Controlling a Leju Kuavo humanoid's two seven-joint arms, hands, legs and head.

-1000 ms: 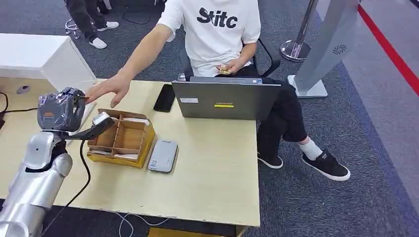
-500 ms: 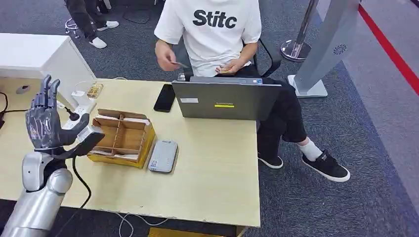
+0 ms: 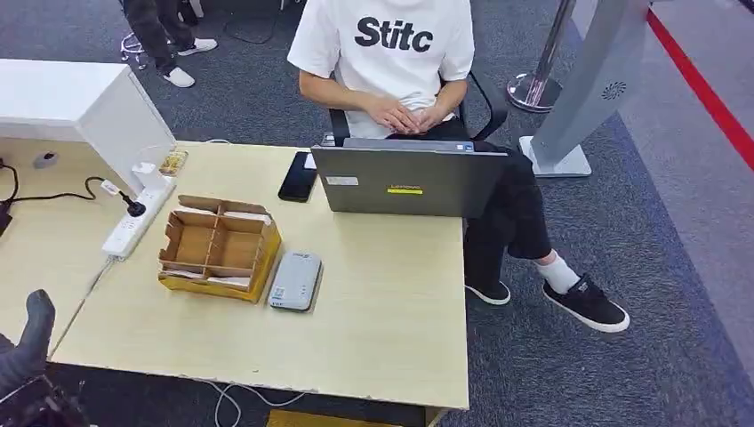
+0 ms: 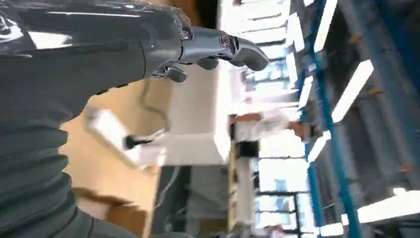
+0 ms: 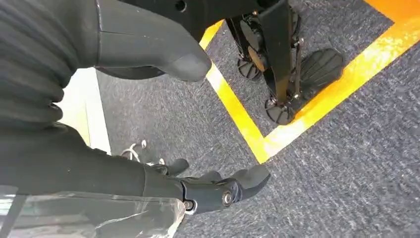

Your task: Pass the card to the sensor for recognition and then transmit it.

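Observation:
My left hand (image 3: 27,345) is raised at the table's near left corner, off the tabletop, fingers apart and holding nothing. In the left wrist view its fingers (image 4: 218,45) stretch out straight with nothing between them. The grey card reader (image 3: 294,280) lies flat on the table beside a compartmented cardboard box (image 3: 218,247). A seated person in a white shirt keeps both hands (image 3: 405,116) together in the lap behind the laptop. My right hand (image 5: 218,188) hangs over dark carpet, fingers extended and holding nothing.
An open laptop (image 3: 405,181) stands at the table's far edge with a black phone (image 3: 296,176) to its left. A white power strip (image 3: 135,218) and cable run along the left side, next to a white cabinet (image 3: 71,102). Yellow floor tape (image 5: 237,119) crosses the carpet.
My left arm has moved away from the box to the table's near left corner. The person's hand, which reached to my raised hand, has drawn back to the lap.

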